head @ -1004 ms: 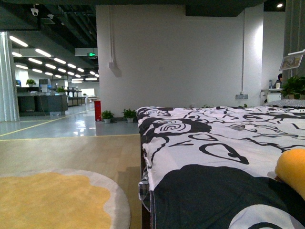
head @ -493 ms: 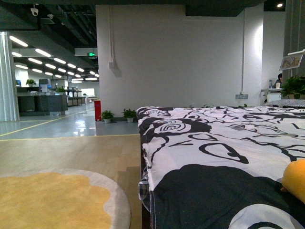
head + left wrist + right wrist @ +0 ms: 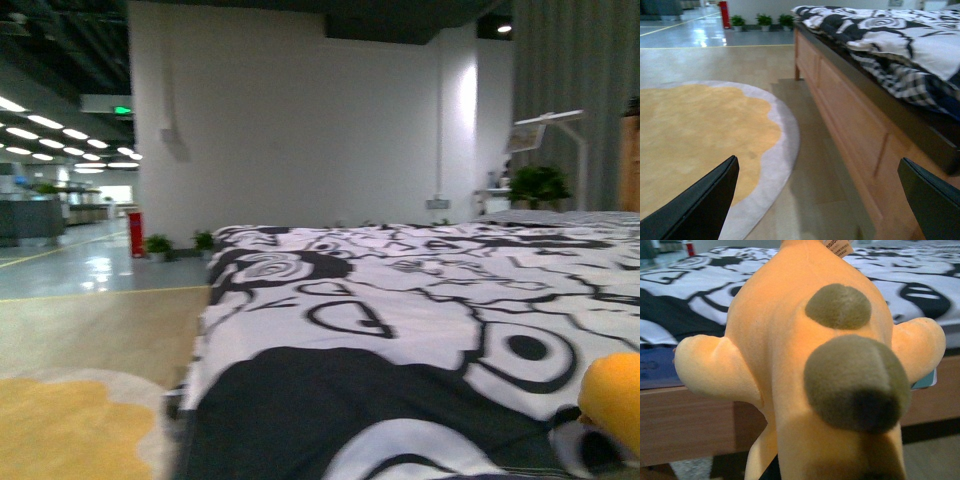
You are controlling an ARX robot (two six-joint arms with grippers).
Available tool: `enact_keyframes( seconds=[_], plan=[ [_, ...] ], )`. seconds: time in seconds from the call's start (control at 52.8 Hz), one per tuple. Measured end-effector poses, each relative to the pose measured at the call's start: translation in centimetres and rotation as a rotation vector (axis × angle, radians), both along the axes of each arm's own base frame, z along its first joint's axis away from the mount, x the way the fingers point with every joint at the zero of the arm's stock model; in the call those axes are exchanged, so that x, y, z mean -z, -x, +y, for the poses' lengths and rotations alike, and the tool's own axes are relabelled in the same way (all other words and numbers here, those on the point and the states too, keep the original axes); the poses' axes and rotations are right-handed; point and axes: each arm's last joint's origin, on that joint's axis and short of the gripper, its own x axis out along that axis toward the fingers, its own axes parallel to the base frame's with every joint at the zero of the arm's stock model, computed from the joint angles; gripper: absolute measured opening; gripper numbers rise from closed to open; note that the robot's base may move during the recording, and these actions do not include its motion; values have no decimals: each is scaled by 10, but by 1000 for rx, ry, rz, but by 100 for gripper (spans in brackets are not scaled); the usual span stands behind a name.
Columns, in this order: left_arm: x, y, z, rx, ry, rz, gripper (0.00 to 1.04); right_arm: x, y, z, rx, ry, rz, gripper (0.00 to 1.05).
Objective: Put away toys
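1. Big change from half a second ago: the front view has swung to the right. The corner of the bed (image 3: 215, 300) and the red post (image 3: 135, 232) by the wall both sit further left in the picture now, less of the yellow rug (image 3: 60, 420) shows, and the whole shot is blurry.
2. The plush toy (image 3: 612, 400) is still poking in at the bottom right corner of the front view, over the black-and-white bedspread (image 3: 400, 300), a bit lower in the picture than before. Can't tell if it's actually touching the bed.
3. In the right wrist view it's right up against the camera. Its long axis runs straight away from the lens towards the bed, roughly level. The end with the big olive-brown patch (image 3: 855, 385) is nearest and the end with the paper tag (image 3: 838, 245) is furthest. A stubby limb sticks out on each side. Which end is the head, no idea.
4. The right gripper is hidden by the toy, so I can't tell whether it's clenched or not.
5. The left gripper (image 3: 817, 162) is spread wide, nothing between its dark fingers (image 3: 705, 205). It hangs low over the floor, between the rug and the wooden bed frame (image 3: 855, 130).
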Motion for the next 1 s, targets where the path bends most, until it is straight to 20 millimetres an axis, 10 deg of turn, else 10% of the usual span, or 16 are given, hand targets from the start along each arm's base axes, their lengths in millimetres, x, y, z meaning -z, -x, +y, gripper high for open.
enact_keyframes(
  seconds=[1.004],
  plan=[
    [0,0,0,3,0,0,98,0,0,0,6,0,-2,7]
  ],
)
